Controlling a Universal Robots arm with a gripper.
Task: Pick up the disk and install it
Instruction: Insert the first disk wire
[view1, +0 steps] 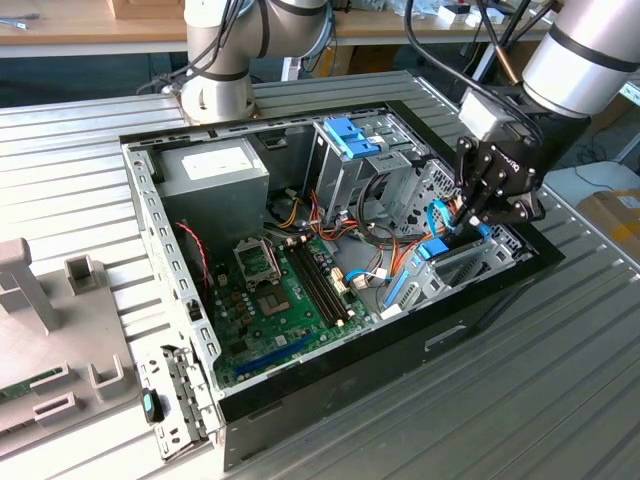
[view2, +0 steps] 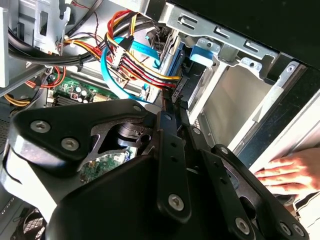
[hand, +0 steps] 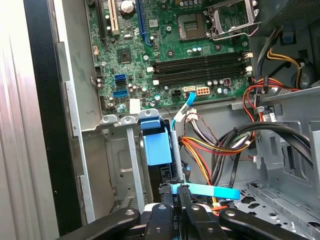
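**Disk on edge in the lower bay, gripper closed at its end**

The disk (hand: 156, 145) stands on edge in the drive bay (hand: 127, 165) of the open computer case (view1: 150, 215). It sits by the case wall on the exterior view's right, beside the motherboard (hand: 165, 45). Its blue carrier rail faces up. The gripper (hand: 178, 192) reaches down into that bay with its fingers drawn together and no gap between them, tips right at the disk's cabled end. I cannot tell whether they pinch the rail or merely press on it. A flat blue data cable (hand: 210, 190) crosses just in front of the tips, and a red-and-yellow power bundle (view2: 137, 62) runs in at the same end. A person's hand (view2: 285, 172) rests outside the case's edge.

Handling, as a judgement: the disk is a rigid metal slab, dense for its size and sensitive to knocks. Its flat faces are smooth and likely slippery. The plastic rails are the sensible hold, gripped across the thin dimension and away from the connector end and the cables. The bay walls leave little room for the fingers.

Writing: the white label on the power supply (view1: 215, 160) carries print too small to make out, and none shows on the disk.
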